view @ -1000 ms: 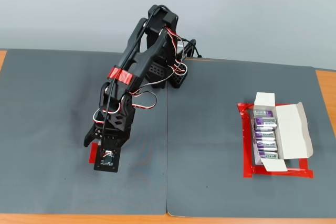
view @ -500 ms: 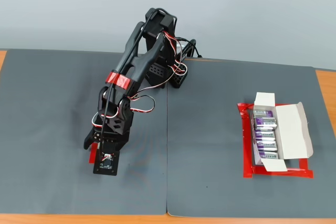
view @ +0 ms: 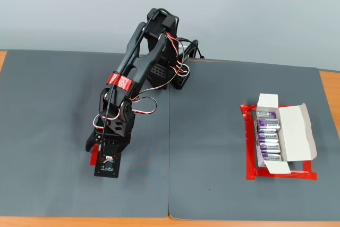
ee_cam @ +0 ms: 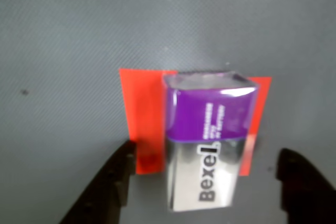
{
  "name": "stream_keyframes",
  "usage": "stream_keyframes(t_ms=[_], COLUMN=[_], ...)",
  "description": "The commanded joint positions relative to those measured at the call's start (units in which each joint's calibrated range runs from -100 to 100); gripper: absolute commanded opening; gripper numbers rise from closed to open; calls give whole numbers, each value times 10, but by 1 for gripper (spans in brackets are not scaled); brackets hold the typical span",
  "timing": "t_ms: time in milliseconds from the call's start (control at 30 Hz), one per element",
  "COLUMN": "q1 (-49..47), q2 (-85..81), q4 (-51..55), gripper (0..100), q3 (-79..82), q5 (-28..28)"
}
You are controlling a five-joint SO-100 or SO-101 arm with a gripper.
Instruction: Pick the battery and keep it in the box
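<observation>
Open tool (ee_cam: 202, 182) fingers flanking battery (ee_cam: 207, 140), on red patch (ee_cam: 142, 108)

Wrist view looks closely down between the claw (ee_cam: 202, 182); fixed view overlooks the whole mat (view: 212, 131).

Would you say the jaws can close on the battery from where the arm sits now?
Probably yes. In the wrist view the battery lies on the red tape patch between the open jaws of the gripper, with a gap on each side and nothing else on the mat nearby.
</observation>
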Motion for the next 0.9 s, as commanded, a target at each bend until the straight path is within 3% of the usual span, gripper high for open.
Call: stream_keyframes(t_ms=[0,333,867], q1=[6,6,-1], q2=[-2,-2,-93], q4=[-7,-7,3], gripper=[20,6,2], q3=[-22,-21,-13], q5=[2,0,-3])
